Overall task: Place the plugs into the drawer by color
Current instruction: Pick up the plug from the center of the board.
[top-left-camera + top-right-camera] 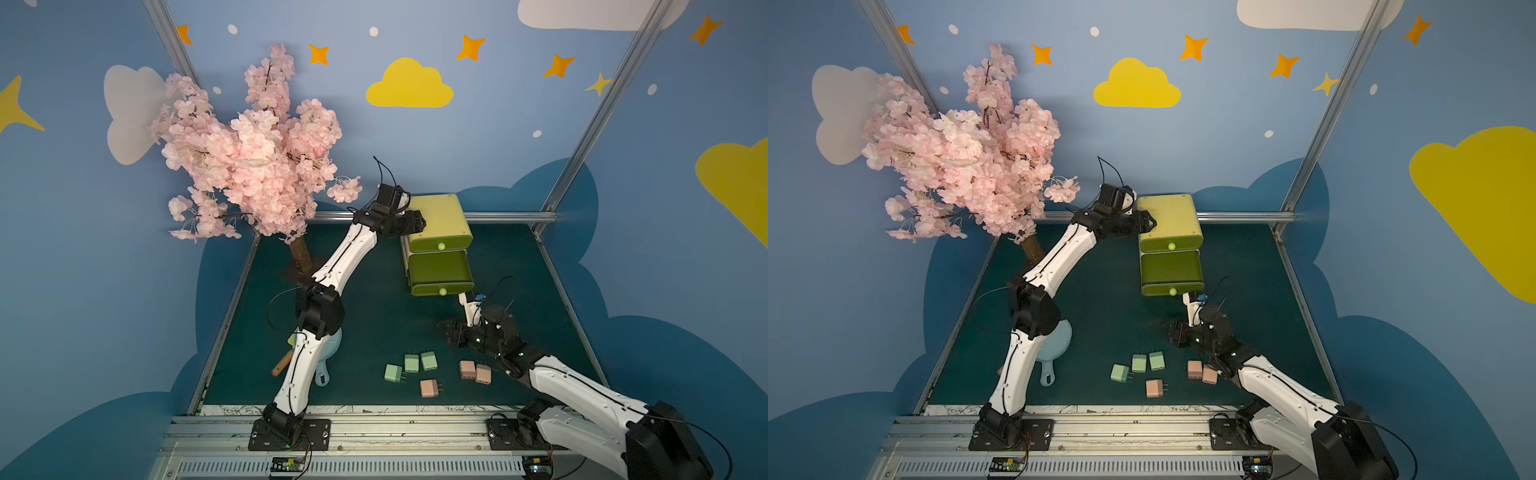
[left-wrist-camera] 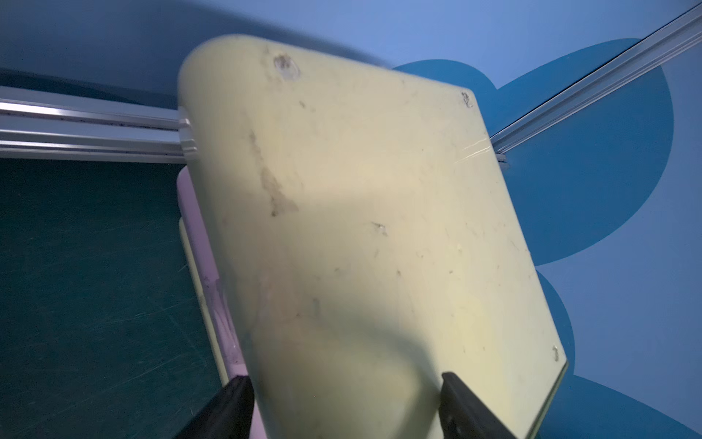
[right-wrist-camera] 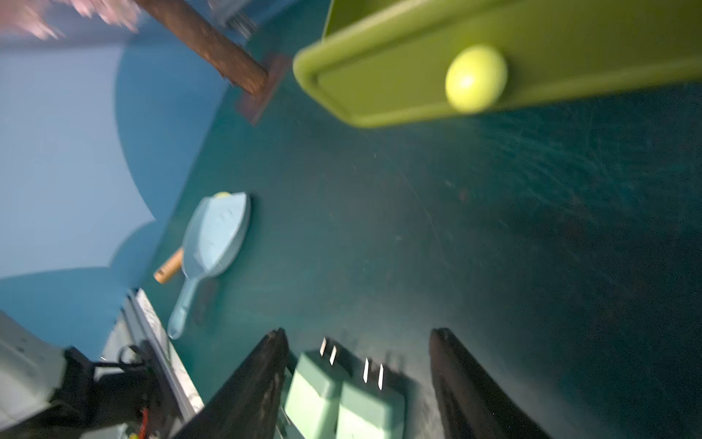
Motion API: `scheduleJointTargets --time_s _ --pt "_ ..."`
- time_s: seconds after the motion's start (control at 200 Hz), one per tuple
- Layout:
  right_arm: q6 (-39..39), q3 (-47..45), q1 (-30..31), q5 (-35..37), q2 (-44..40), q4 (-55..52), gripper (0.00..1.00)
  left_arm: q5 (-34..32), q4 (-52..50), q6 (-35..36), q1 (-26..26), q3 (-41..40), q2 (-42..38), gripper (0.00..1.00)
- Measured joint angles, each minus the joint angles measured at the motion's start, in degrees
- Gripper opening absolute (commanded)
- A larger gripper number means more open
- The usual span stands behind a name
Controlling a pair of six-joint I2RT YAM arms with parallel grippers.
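Inside blue cloud-and-star walls [image 1: 498,124], a dark green mat [image 1: 365,316] carries the yellow-green drawer chest [image 1: 440,216] at the far side, one lower drawer [image 1: 438,268] pulled out toward us. Three mint plugs [image 1: 411,363] and three pink plugs [image 1: 467,369] lie loose near the front. Our left gripper [image 2: 346,376] spreads open over the chest top; our right gripper [image 3: 359,334] hangs open, empty.

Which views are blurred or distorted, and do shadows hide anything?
Right wrist view: motion-smeared, drawer knob and mint plugs soft. Left wrist view: chest top slightly soft, broad shadow by the right pincer, nothing hidden. Both top views: sharp, wide-angle, frame posts leaning outward.
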Motion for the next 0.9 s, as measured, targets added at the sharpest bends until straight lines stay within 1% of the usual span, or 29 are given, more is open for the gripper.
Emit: scheduleJointTargets --time_s 0.17,0.24,0.33,0.581,0.746,0.901 --pt "-0.35 4.98 12.59 10.14 1.07 -16.33 0.64 0.00 0.02 0.02 -0.02 0.00 0.00 0.78" --pt "-0.15 7.41 17.00 13.27 3.89 -20.52 0.65 0.00 0.02 0.02 -0.02 -0.02 0.00 0.78" --pt "0.09 10.36 20.31 15.69 8.63 -24.20 0.67 0.00 0.02 0.00 -0.07 -0.02 0.00 0.78" --pt "-0.46 17.70 21.64 18.10 19.85 -29.00 0.69 -0.04 0.37 0.00 -0.26 -0.33 -0.02 0.78" --pt "-0.79 20.70 21.68 18.38 25.18 -29.86 0.65 -0.22 0.44 0.02 -0.37 -0.33 -0.04 0.79" --pt "-0.70 21.05 21.68 18.45 28.41 -30.34 0.61 -0.24 0.44 0.04 -0.39 -0.33 -0.04 0.79"
